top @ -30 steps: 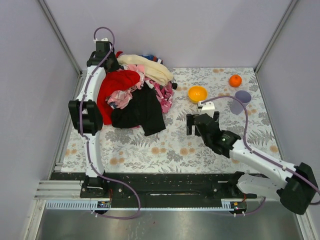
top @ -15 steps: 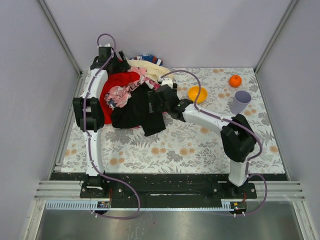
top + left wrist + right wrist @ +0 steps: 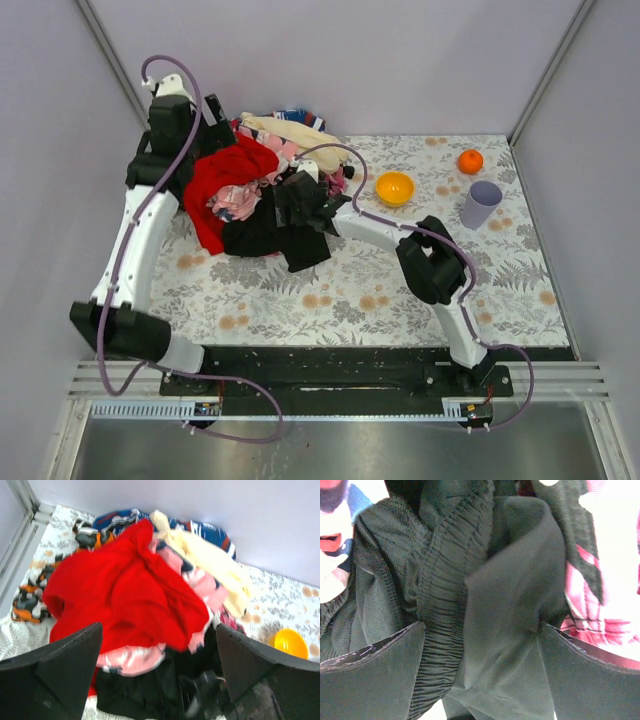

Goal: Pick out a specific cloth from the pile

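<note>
Target black cloth point(image 3: 262, 236) lies at the lower edge of the pile point(image 3: 300, 132), left of centre in the top view. Its upper part is hidden under the red cloth point(image 3: 225, 175), and the right gripper point(image 3: 292, 200) covers its middle. Right wrist view is too close to read much: black folds and a gathered elastic band fill it, pink-and-white fabric point(image 3: 600, 622) is cut off at the right edge, and there is a blue-and-white blur at upper left. Right fingers point(image 3: 375, 672) are spread wide with black cloth bunched between them, not pinched. Left gripper point(image 3: 218, 130) is at the pile's upper left, fingers point(image 3: 65, 667) wide, gripping nothing. Counted: two arms, one orange bowl point(image 3: 395, 187), one purple cup point(image 3: 483, 203), one orange ball point(image 3: 470, 160), one table point(image 3: 380, 290).
</note>
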You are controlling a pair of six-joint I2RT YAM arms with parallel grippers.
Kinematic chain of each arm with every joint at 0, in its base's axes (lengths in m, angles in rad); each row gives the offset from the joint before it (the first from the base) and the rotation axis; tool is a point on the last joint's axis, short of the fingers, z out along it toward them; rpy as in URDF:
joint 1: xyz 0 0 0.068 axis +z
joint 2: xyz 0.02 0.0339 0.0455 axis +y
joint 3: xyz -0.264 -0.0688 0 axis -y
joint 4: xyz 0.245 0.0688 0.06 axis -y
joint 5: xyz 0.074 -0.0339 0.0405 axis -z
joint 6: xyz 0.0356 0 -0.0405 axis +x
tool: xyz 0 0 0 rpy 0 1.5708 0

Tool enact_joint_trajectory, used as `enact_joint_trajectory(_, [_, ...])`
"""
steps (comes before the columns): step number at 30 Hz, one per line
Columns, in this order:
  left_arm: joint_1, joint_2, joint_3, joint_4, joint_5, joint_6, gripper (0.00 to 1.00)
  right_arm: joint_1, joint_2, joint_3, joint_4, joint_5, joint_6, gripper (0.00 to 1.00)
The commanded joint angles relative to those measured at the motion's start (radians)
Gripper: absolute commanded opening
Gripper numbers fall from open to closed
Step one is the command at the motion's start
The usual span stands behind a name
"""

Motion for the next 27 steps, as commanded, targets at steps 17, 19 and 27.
enact_joint_trajectory(17, [-0.081,-0.812,-1.035,-0.046,-0.244,-0.435,0.99,0.098,-0.009,0.130,-0.088,0.191,0.000,0.24])
enact_joint_trajectory(19, [-0.082,-0.837,-1.061,-0.041,-0.235,-0.444,0.99,0.099,-0.030,0.121,-0.092,0.206,-0.001,0.12])
enact_joint_trajectory(27, [-0.082,-0.869,-1.082,-0.051,-0.229,-0.452,0.99,0.104,-0.153,0.127,-0.118,0.259,-0.064,0.00])
